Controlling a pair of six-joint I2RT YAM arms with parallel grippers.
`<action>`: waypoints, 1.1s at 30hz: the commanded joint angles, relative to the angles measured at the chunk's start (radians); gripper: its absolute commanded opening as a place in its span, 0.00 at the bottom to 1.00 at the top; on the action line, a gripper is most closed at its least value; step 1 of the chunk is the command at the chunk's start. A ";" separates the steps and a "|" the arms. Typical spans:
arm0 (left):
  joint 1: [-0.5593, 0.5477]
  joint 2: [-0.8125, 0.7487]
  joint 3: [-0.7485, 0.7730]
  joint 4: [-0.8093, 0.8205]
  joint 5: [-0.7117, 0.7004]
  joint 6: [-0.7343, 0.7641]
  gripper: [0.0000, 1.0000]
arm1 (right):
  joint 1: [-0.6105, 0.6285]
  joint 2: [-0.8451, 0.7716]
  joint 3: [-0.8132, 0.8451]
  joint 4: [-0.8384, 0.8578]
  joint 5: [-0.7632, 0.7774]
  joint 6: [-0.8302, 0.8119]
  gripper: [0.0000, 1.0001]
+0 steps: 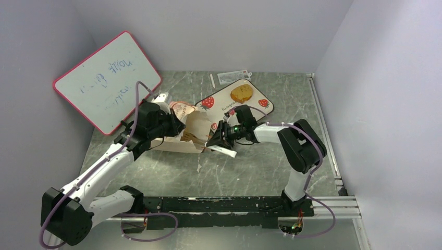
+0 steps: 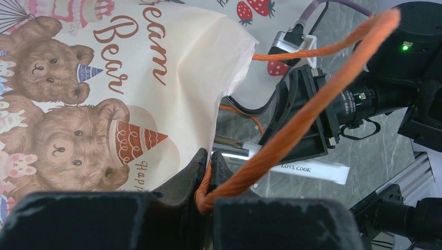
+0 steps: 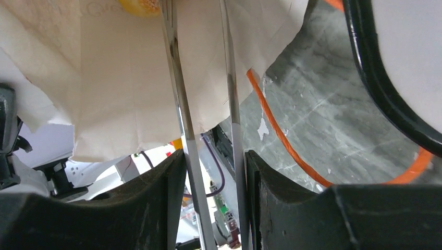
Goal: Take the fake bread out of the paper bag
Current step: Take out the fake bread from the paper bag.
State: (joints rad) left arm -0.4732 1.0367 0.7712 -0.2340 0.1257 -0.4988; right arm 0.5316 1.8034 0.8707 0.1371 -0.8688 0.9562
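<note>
Cream paper bag [image 1: 195,126] lies on its side on the grey marbled table [image 1: 260,166], between the two arms, with its mouth toward the right arm and its bear-print face [image 2: 78,104] showing in the left wrist view. Left gripper [image 2: 208,164] grips the bag by its orange cord handle [image 2: 312,104]: the black fingers [image 2: 190,174] are clenched tight on the cord right at the bag's edge, and the rest of the cord loops up and away across the view. Right gripper [image 3: 211,164] is clamped on metal tongs [image 3: 180,104]. Its two pads press the tongs' arms from outside, and the arms sit slightly apart. The tongs reach forward against the cream paper. The left wrist view shows the tongs' white "LOVE COOK" tag [image 2: 307,169] just below the right wrist. One piece of the fake bread [image 1: 241,94], a golden-orange bun, sits on the strawberry-print tray [image 1: 219,107] behind and just right of the bag, apart from both grippers. A yellow-orange bit [image 3: 138,5] shows at the top edge of the right wrist view near the tongs' tips. It looks like bread at the bag, but it is too cropped to be sure. Something brownish shows low in the bag mouth in the top view, and I cannot tell whether it is bread or print. Pink-framed whiteboard [image 1: 107,80] leans against the left wall behind the left arm.
</note>
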 commanded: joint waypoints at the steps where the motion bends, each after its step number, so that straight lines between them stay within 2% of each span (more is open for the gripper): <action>1: -0.005 0.001 0.013 0.029 0.088 -0.008 0.07 | 0.030 0.037 0.036 0.078 0.009 0.039 0.47; 12: -0.008 0.010 0.015 0.020 0.106 0.007 0.07 | 0.047 0.118 0.160 0.052 0.009 0.033 0.46; 17: -0.008 -0.007 0.028 -0.005 0.063 0.013 0.07 | 0.046 0.114 0.199 -0.025 -0.005 -0.007 0.24; 21: -0.008 -0.033 0.037 -0.028 -0.003 0.015 0.07 | 0.042 0.060 0.202 -0.106 0.006 -0.051 0.12; 26: -0.008 -0.076 0.026 -0.048 -0.084 0.010 0.07 | 0.016 -0.035 0.167 -0.214 0.048 -0.113 0.07; 33: -0.008 -0.105 -0.009 -0.056 -0.117 -0.007 0.07 | -0.079 -0.173 0.094 -0.330 0.074 -0.188 0.05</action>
State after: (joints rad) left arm -0.4736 0.9585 0.7712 -0.2905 0.0319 -0.4831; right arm 0.5068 1.6966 0.9825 -0.1066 -0.8211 0.8387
